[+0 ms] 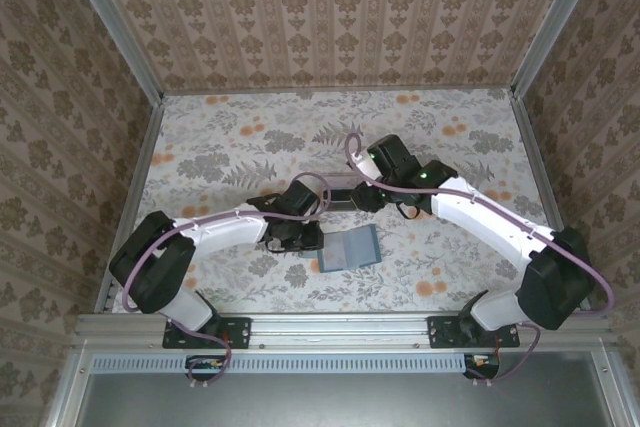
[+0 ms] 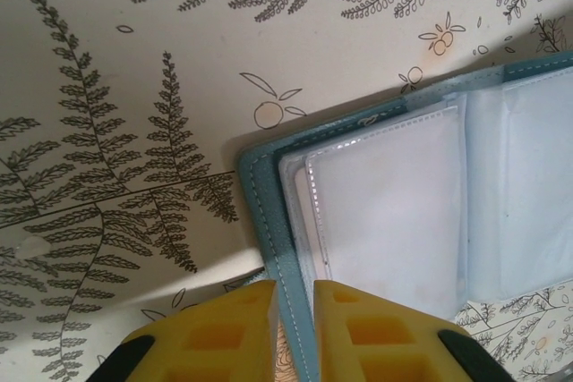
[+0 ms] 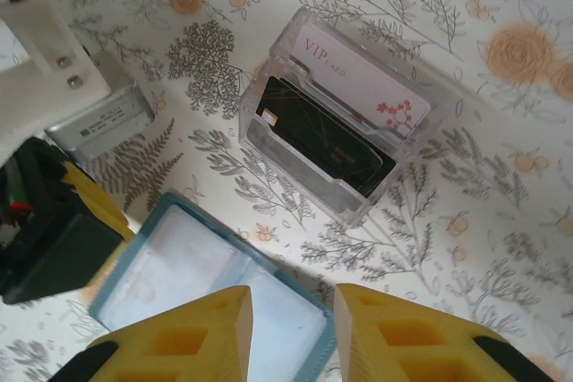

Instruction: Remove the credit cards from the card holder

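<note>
Left wrist: left gripper (image 2: pixel 294 300) closing on the near edge of the opened teal card holder (image 2: pixel 394 212), which lies flat on the floral table (image 2: pixel 134 87). Right wrist: right gripper (image 3: pixel 293 303) has its jaws apart and hovers above the holder's corner. Farther on, two credit cards (image 3: pixel 358 78) stand in a clear tray (image 3: pixel 354 205), near the holder.

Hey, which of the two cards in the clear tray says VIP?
The pale pink card, with red blossoms in one corner, standing behind the black card in the clear tray.
</note>
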Motion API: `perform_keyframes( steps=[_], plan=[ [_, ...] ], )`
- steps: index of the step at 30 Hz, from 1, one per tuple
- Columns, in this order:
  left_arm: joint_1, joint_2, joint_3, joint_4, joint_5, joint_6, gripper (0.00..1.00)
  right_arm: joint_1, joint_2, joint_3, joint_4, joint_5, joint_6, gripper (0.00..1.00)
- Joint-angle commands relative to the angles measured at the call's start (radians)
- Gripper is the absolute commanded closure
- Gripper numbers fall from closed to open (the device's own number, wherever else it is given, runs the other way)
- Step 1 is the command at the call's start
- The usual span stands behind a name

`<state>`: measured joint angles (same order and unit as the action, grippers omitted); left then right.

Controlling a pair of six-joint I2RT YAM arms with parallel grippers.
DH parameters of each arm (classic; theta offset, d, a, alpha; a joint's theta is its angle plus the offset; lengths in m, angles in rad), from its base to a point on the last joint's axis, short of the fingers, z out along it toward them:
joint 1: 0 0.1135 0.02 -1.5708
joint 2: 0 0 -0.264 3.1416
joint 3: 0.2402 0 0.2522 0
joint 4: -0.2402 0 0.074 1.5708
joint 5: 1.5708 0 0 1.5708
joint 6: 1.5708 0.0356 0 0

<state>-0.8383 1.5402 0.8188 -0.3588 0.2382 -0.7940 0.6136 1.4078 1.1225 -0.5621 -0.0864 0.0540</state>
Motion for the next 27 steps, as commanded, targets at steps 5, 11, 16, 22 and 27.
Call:
perform_keyframes(
  steps=[5,11,16,22,27],
  plan=[
    [-0.018,0.026,0.006,-0.007,-0.007,-0.033,0.86,0.008,-0.054,-0.077,0.046,-0.071,0.280,0.72],
    [-0.017,0.035,-0.010,0.000,-0.009,-0.028,0.88,0.008,-0.050,-0.129,0.083,-0.161,0.409,0.73],
    [-0.013,0.044,-0.031,0.005,-0.017,-0.026,0.89,0.012,-0.023,-0.137,0.071,-0.193,0.447,0.73],
    [-0.013,0.047,-0.058,0.028,-0.008,-0.032,0.90,0.024,0.037,-0.137,0.077,-0.241,0.497,0.74],
    [-0.013,0.045,-0.068,0.037,0.000,-0.033,0.91,0.039,0.089,-0.126,0.085,-0.284,0.537,0.74]
  ],
)
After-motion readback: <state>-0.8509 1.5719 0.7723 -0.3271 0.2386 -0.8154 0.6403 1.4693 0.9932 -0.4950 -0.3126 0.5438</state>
